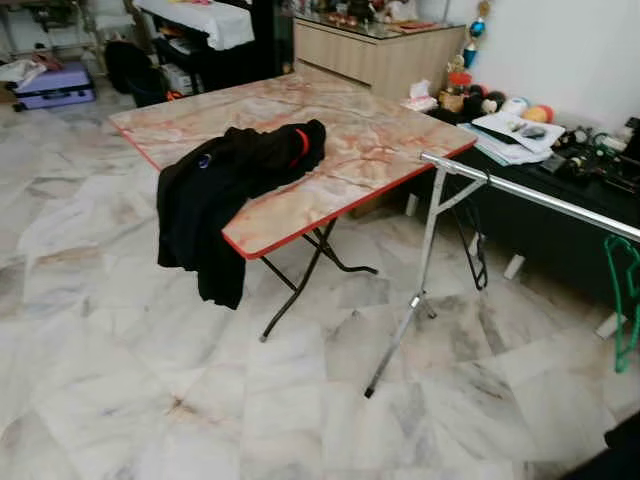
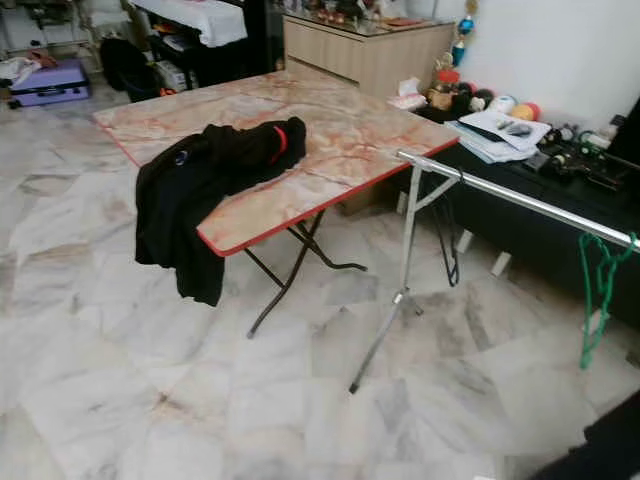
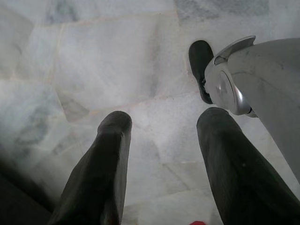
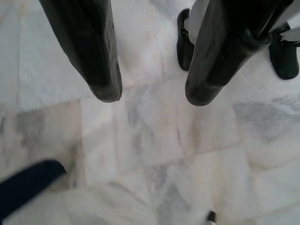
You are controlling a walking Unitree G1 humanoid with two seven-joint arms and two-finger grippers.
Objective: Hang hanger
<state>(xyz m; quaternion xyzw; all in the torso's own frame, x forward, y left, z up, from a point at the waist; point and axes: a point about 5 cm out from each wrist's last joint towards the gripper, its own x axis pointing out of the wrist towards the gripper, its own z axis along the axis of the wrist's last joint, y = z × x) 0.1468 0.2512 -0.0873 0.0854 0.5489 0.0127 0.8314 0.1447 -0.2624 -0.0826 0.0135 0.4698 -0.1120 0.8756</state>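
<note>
On the silver rail (image 2: 520,205) hangs the green hanger (image 2: 597,280) — light, stiff and thin, likely best pinched near its hook — while the left gripper (image 3: 161,124) and right gripper (image 4: 152,96), both spread and empty, point at the floor (image 1: 150,400).

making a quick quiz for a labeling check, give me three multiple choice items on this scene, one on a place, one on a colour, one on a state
1. Where does the black garment lie?
A. on the floor
B. draped over the table corner
C. on the rail

2. What colour is the hanger on the clothes rail?
A. green
B. red
C. white

3. How does the left end effector stand?
A. shut on cloth
B. shut on a hanger
C. open, holding nothing

Answers:
1 B, it hangs off the red-edged corner.
2 A, green wire under the silver bar.
3 C, bare floor shows between its fingers.
</note>
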